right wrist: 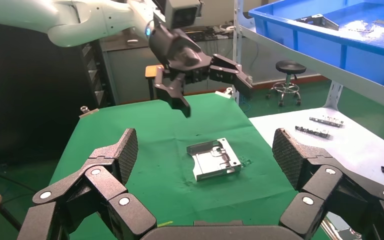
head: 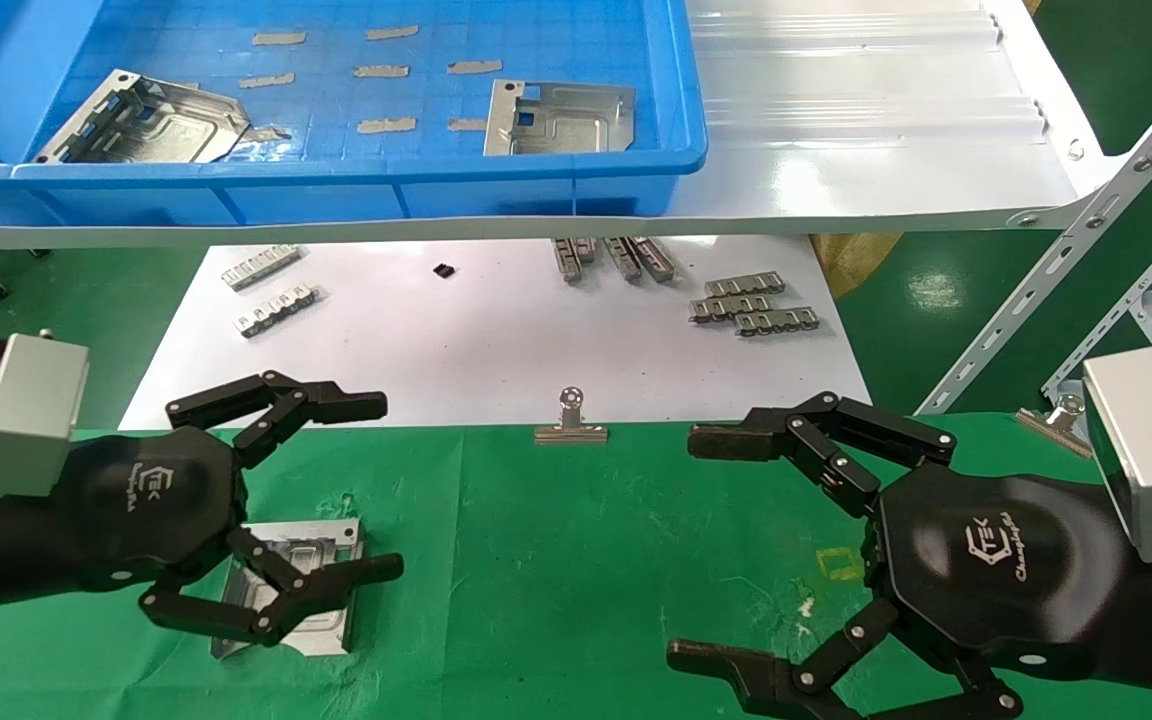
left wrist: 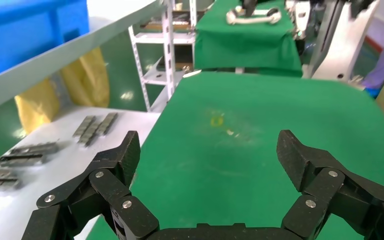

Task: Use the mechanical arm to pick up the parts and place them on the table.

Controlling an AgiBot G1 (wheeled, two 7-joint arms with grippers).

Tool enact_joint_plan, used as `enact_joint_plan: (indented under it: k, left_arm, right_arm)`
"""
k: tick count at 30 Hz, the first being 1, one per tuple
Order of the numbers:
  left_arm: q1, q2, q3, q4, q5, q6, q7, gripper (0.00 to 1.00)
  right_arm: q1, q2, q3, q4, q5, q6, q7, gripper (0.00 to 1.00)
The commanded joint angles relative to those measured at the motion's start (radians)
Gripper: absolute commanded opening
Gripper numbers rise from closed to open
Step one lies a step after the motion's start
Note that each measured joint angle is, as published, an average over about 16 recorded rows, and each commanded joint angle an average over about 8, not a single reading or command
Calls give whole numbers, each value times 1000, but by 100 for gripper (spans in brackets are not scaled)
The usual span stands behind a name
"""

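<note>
One silver part [head: 328, 540] lies flat on the green cloth table [head: 576, 560] at the front left; it also shows in the right wrist view [right wrist: 214, 160]. My left gripper [head: 388, 487] hangs open and empty well above it, not touching, as the right wrist view [right wrist: 215, 97] shows. Its own view [left wrist: 210, 150] shows only bare cloth [left wrist: 260, 115] between the fingers. My right gripper [head: 683, 547] is open and empty over the cloth at the front right, its view [right wrist: 206, 150] facing the part. Two more parts [head: 151, 120] [head: 561, 118] lie in the blue tray [head: 336, 172].
The tray stands on a white shelf [head: 886, 120] above the table's far side. Under it a white sheet [head: 496, 340] carries small grey ridged strips [head: 751, 305] [head: 271, 295]. A binder clip [head: 570, 420] holds the cloth's far edge. Slotted shelf braces [head: 1066, 250] stand at the right.
</note>
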Motion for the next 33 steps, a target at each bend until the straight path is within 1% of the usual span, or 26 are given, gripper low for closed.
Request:
enact_joint_plan:
  k: [1,11,16,21,33]
  left_arm:
    - [19,-6,-19,-35,-10,-4,-26,100]
    - [116,-36,-113,-210,-62,-22,-152,100]
    - [151,-47,-147,-275,-81,-28,-196,100]
    - [167,-52,-163,-305,-91,-31,-210,100]
    - [159,-50,-154,-287,-87,-31,-203,100]
  right_arm:
    - [0,0,0,0,0,0,0,100]
    - [0,0,0,0,0,0,0,100]
    - [0,0,0,0,0,0,0,100]
    - [0,0,0,0,0,0,0,100]
    - [0,0,0,0,0,0,0,100]
